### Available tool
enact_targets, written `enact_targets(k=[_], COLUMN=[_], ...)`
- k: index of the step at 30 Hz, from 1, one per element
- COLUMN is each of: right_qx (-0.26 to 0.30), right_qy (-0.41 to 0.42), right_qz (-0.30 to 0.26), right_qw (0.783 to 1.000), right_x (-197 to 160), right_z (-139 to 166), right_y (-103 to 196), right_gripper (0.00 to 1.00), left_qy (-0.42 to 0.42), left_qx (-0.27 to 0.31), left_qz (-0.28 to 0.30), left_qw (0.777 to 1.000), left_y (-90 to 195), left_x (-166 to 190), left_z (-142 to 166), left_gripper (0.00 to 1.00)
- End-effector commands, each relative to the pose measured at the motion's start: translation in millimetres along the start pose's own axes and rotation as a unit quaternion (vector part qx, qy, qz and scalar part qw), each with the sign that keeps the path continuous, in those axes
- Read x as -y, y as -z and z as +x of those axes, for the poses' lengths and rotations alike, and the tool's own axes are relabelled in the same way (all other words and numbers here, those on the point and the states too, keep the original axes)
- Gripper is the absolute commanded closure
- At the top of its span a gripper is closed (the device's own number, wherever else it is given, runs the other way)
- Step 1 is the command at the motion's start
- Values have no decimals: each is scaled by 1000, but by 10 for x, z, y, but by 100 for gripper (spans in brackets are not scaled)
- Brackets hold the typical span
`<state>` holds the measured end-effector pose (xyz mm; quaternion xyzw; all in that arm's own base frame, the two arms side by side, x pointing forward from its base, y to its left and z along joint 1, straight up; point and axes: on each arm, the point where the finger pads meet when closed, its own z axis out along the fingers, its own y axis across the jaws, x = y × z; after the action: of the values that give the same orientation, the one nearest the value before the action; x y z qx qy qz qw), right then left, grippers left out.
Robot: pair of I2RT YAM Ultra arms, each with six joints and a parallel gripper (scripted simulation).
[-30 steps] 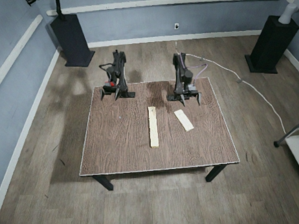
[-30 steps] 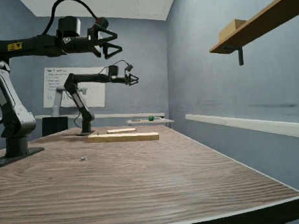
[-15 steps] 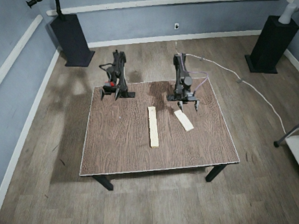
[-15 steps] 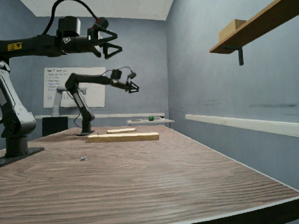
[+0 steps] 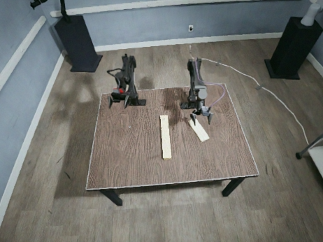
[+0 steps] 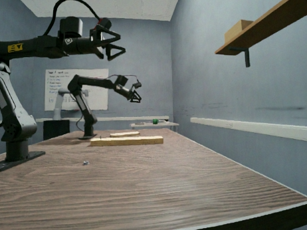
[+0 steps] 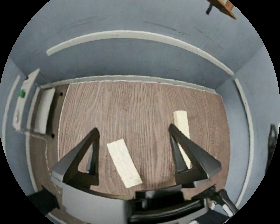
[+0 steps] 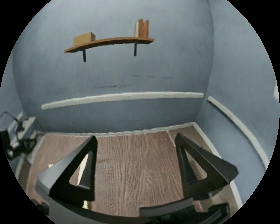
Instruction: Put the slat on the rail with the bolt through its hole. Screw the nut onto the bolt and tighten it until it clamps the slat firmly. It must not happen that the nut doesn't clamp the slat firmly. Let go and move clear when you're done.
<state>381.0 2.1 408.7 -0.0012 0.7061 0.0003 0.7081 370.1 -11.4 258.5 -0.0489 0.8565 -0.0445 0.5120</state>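
Observation:
The pale slat (image 5: 199, 130) (image 6: 124, 134) (image 7: 124, 162) lies flat on the table, apart from the rail. The long pale rail (image 5: 166, 138) (image 6: 127, 141) (image 7: 181, 118) lies near mid-table; the small dark bolt (image 6: 101, 137) stands up near its arm-side end. The small nut (image 5: 129, 126) (image 6: 86, 163) lies on the table on the right arm's side of the rail. My left gripper (image 5: 202, 123) (image 6: 137, 98) (image 7: 132, 129) is open and empty, above the table near the slat's arm-side end. My right gripper (image 5: 118, 106) (image 6: 121, 44) (image 8: 136, 139) is open and empty, high above the table. The slat's hole is too small to make out.
Both arm bases stand along one edge of the wooden table (image 5: 129, 168) (image 6: 166, 190). The rail lies between the slat and the nut. A wall shelf (image 6: 262, 25) (image 8: 112, 42) is beyond the table, well above it. A side table (image 6: 154, 125) stands past the far end.

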Motion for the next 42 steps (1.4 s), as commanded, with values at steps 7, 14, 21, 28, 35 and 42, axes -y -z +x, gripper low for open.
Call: enact_targets(k=[7, 14, 21, 28, 35, 42], right_qx=[5, 5, 5, 5, 5, 5], right_qy=[-1, -1, -1, -1, -1, -1], right_qz=[1, 1, 1, 1, 1, 1], right_qw=[1000, 1000, 1000, 1000, 1000, 1000], right_x=[11, 11, 11, 11, 11, 11], right_z=[-30, -30, -30, -30, -30, -30], right_y=[3, 3, 3, 3, 3, 3], right_gripper=[0, 0, 0, 0, 0, 0], left_qy=[22, 37, 48, 62, 75, 83], left_qx=[-73, -137, -180, -238, -301, -339], left_qz=[3, -8, -16, -30, -48, -62], left_qw=[997, 990, 982, 969, 950, 935], left_y=[-67, -77, -55, 10, 116, 211], left_x=[36, 10, -8, -33, -69, -88], left_z=[393, 775, 1023, 1346, 1697, 1889], left_gripper=[0, 0, 0, 0, 0, 0])
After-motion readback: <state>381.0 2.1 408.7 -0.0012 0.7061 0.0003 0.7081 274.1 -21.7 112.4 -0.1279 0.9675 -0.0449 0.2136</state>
